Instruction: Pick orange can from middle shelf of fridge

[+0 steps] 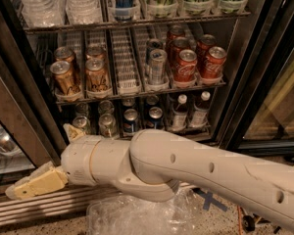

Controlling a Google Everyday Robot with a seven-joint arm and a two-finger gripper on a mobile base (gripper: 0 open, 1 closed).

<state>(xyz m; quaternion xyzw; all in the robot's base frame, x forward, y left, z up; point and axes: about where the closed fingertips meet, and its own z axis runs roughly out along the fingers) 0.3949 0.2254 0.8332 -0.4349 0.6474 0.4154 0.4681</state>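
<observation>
**Pincer (38, 183) low and outside the fridge (245, 97), below the left end of the middle shelf (125, 58).**

The orange can (64, 78) stands upright at the front left corner of the middle shelf, one of four alike filling its two leftmost lanes. The red cans (186, 65) occupy its right end. The pincer hangs beneath the shelf's left end, level with the grille (63, 203) at the fridge's base; it is spread wide. The can thus lies above and slightly right of the pincer, and deeper in. Its long axis is vertical, so the coming move would probably call for a rise, then a level approach from the front.
</observation>
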